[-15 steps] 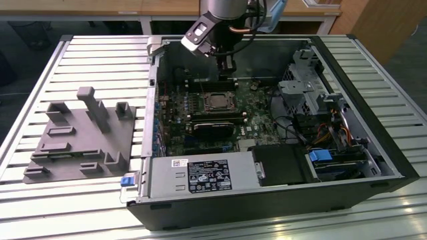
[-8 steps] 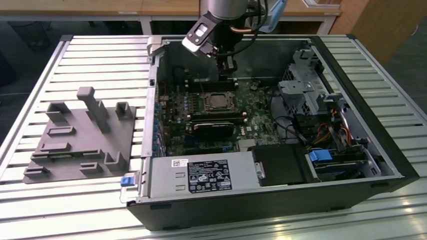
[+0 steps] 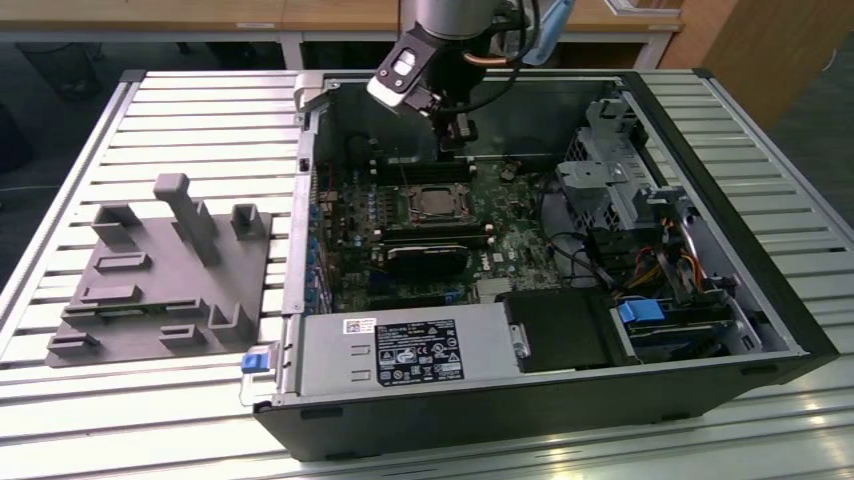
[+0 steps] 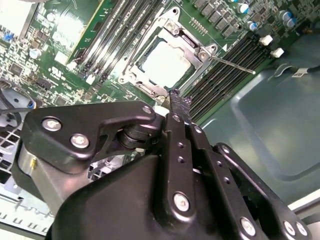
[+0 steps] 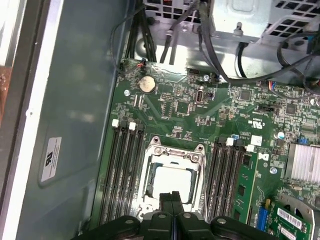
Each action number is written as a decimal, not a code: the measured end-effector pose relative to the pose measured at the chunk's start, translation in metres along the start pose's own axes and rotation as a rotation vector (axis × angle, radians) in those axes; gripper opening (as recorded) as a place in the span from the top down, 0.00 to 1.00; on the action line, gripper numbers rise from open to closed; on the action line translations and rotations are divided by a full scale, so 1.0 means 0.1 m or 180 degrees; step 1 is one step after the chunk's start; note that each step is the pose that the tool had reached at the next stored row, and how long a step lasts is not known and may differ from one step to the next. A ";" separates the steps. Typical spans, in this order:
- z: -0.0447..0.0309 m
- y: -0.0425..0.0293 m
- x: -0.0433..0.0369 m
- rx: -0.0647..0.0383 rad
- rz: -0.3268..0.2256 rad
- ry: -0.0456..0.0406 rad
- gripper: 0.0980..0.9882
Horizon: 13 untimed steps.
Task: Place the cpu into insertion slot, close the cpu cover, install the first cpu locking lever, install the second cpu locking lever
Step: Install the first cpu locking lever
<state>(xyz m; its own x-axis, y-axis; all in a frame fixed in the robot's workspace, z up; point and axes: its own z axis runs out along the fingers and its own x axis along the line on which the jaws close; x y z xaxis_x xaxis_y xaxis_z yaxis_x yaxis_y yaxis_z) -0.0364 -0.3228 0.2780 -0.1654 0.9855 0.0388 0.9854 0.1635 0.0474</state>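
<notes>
My arm (image 3: 451, 14) is a grey metal tube with a pale blue cap (image 3: 553, 28) at one joint, and a thin black cable (image 3: 518, 80) loops off it. A white-and-black box (image 3: 400, 68) is mounted at my wrist. My tool (image 4: 177, 102) is matte black, built of rounded link plates, bars and pivots and dotted with bright silver screws (image 4: 181, 201). Its two slim fingers (image 4: 173, 142) have rough, textured black ends.

Lit evenly from above; glares off the cpu (image 4: 167, 62) in second wrist view; darkens at 12 o'clock inside the case (image 3: 547, 125) in exterior view.
</notes>
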 end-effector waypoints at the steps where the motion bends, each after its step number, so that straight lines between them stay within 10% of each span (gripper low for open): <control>1: 0.000 0.000 0.000 0.0001 -0.0033 0.0002 0.99; 13: 0.000 0.000 0.000 0.0024 -0.0625 0.0030 0.99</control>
<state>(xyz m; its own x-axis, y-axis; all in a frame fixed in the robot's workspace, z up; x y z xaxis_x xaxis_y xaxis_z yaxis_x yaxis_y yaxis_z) -0.0364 -0.3228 0.2780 -0.3548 0.9341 0.0389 0.9344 0.3529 0.0475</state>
